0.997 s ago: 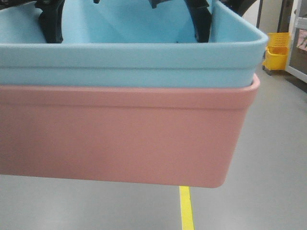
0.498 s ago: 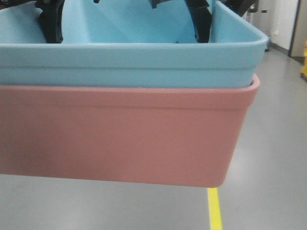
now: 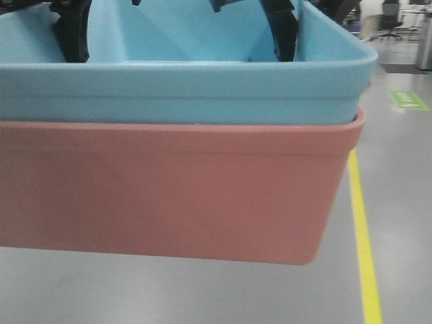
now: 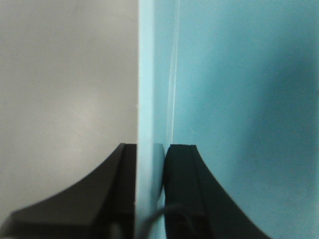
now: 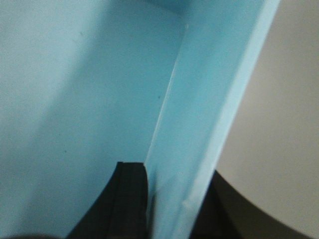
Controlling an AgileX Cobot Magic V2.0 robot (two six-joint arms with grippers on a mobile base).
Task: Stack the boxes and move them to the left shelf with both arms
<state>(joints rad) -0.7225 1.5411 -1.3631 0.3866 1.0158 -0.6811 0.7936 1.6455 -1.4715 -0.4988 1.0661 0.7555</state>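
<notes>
A: Front view first. Where are the tubs?
B: The blue tub [image 3: 202, 88] sits nested in the pink tub [image 3: 169, 196], its rim showing above the pink rim. The stack hangs over grey floor [image 3: 398, 202], with a yellow line [image 3: 364, 243] below and right of the pink tub. No shelf in sight.
A: And the pincers?
B: The left pincer [image 3: 71, 34] and right pincer [image 3: 283, 34] dip in at opposite ends, above the pink tub. Their tips are hidden here.
A: Left wrist view?
B: The left pincer [image 4: 151, 149] is narrow, one finger either side of the blue wall, clamping it. No pink shows, so I cannot tell whether that wall is pinched too.
A: Right wrist?
B: Same: the right pincer [image 5: 172, 172] is closed on the blue wall, a finger inside, a finger outside.
A: How will they handle?
B: Empty, so likely light. Smooth plastic, probably slippery, with thin walls that may flex. The end walls just under the rim look the best hold, both ends level.
</notes>
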